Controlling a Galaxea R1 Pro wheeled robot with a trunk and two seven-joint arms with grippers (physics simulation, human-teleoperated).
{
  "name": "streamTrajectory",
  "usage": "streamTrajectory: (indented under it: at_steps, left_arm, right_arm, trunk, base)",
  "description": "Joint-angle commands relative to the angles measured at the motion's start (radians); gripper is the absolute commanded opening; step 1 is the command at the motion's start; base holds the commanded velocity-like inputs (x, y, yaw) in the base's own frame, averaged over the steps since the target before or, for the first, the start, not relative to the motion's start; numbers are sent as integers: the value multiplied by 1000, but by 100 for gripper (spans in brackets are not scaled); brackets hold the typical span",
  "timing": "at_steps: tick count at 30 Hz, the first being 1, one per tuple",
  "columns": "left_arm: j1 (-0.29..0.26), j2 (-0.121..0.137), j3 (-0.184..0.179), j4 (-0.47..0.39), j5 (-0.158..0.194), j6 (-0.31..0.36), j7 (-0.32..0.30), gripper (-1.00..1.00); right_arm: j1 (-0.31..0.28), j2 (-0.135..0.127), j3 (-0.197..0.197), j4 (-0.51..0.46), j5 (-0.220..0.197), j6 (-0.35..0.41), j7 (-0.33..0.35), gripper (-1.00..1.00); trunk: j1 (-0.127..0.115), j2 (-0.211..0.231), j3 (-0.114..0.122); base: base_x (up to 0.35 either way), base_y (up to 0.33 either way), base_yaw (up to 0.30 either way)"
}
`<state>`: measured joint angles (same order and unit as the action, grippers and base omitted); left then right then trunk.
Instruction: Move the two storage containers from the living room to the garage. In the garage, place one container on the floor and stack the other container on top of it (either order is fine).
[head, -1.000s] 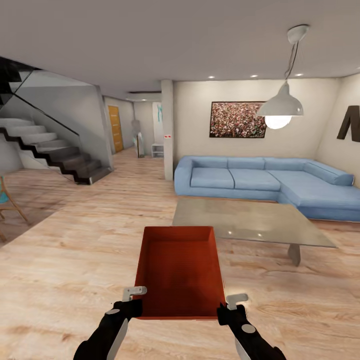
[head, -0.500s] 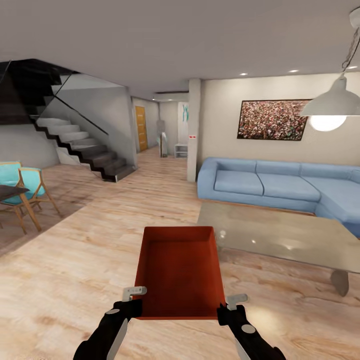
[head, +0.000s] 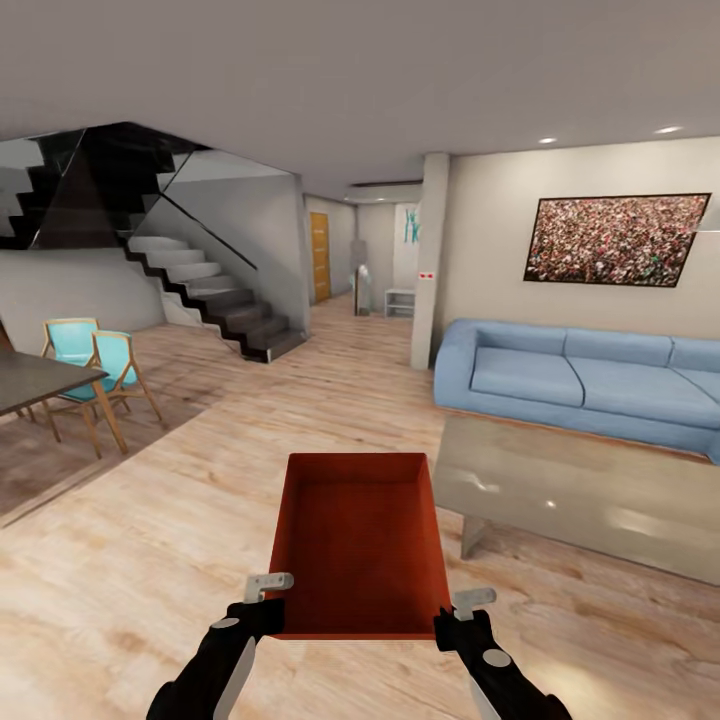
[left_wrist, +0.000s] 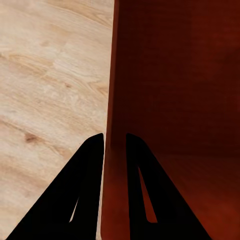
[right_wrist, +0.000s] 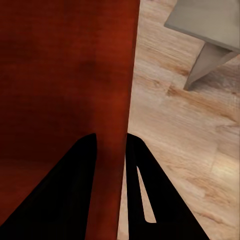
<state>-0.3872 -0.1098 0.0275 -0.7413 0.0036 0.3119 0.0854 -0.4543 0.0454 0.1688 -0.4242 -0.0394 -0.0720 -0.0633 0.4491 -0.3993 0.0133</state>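
Observation:
One orange-red storage container (head: 358, 540) is held level in front of me above the light wood plank floor (head: 170, 530) of the living room. My left gripper (head: 268, 590) is shut on its near left wall, one finger on each side of the thin wall (left_wrist: 111, 100). My right gripper (head: 462, 606) is shut on the near right wall (right_wrist: 131, 90) in the same way. The bin is empty inside. The second container is out of view.
A low glass coffee table (head: 590, 500) stands close at the right, with a blue sofa (head: 590, 375) behind it. A dark staircase (head: 215, 300) and a hallway with a wooden door (head: 319, 255) lie ahead left. Turquoise chairs (head: 100, 370) and a dark table (head: 30, 380) stand at the left.
The camera has turned left: sofa, table and painting slid right, the pendant lamp left the view, chairs and dark table came in. Container and grippers keep their places.

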Motion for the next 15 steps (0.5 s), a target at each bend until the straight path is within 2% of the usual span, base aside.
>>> streamTrajectory:
  at_steps: [1, 12, 14, 15]
  left_arm:
    - [1, 19, 8, -1, -19, 7, 25, -100]
    - [1, 19, 8, -1, -19, 8, 25, -100]
    - [1, 19, 8, -1, -19, 9, 25, -100]
    - [1, 19, 8, -1, -19, 8, 25, -100]
  right_arm:
    - [-1, -1, 0, -8, -17, -2, 7, -100]
    - [-1, -1, 0, -8, -17, -3, 8, -100]
    - [-1, -2, 0, -8, -17, -3, 31, -100]
    - [-1, -2, 0, -8, -15, -3, 71, -100]
  trunk:
    - [1, -1, 0]
    - [1, -1, 0]
    - [1, -1, 0]
    - [1, -1, 0]
  base:
    - [307, 137, 10]
    - [307, 136, 1]
    - [307, 136, 0]
    - [307, 135, 0]
